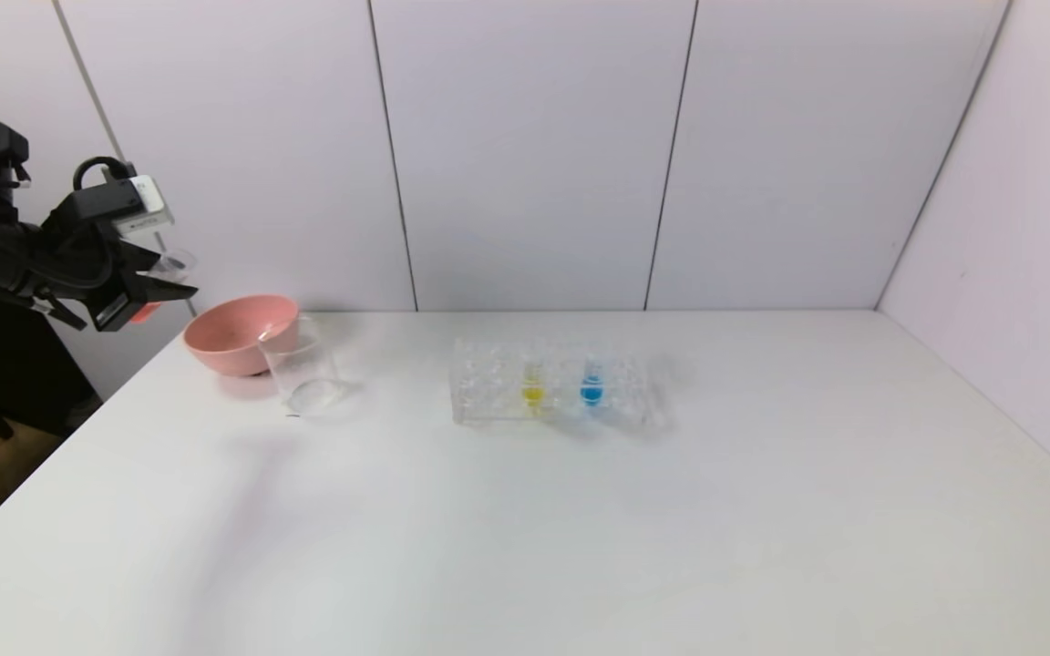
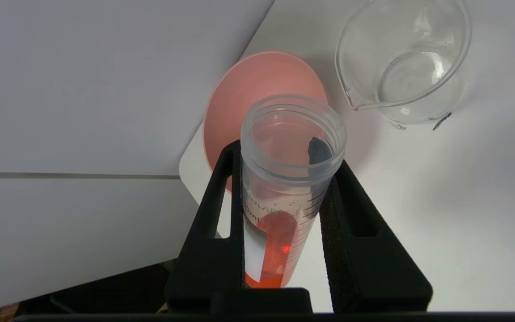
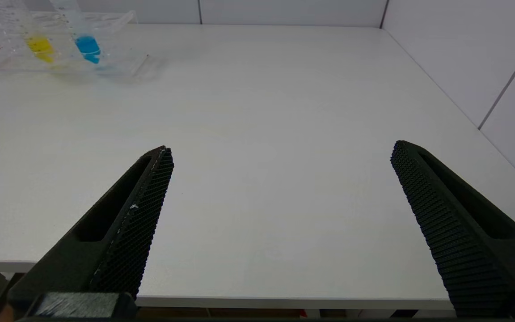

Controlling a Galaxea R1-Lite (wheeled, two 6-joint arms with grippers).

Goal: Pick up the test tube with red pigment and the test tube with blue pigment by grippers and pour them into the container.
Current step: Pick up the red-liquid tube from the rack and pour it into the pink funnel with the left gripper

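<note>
Left gripper (image 1: pixel 156 290): head view, raised at the far left, off the table's left edge and above the pink bowl (image 1: pixel 238 333). Clamped on the red tube (image 1: pixel 144 312), whose red end shows just under the jaws. Beaker (image 1: pixel 303 371): on the table (image 1: pixel 525 510), just right of the bowl and touching or nearly so, looks empty. Rack (image 1: pixel 554 394): mid-table, well right of the beaker; holds the blue tube (image 1: pixel 591 387) and, to its left, a yellow tube (image 1: pixel 532 389).

Left wrist view. Left gripper (image 2: pixel 284 179) pinches the red tube (image 2: pixel 284 201) by its sides, open mouth pointing away from the wrist; red liquid pooled at the closed end, so likely nothing poured yet. Bowl (image 2: pixel 244 89) lies beyond the mouth; beaker (image 2: pixel 403 58) off to one side, so the tube probably needs shifting over it before tipping.

Right wrist view. Right gripper (image 3: pixel 280 156) spread wide, empty, low at the near right edge, apparently parked. Blue tube (image 3: pixel 87 44) and yellow tube (image 3: pixel 39 44) stand in the rack (image 3: pixel 119 62), far left.
</note>
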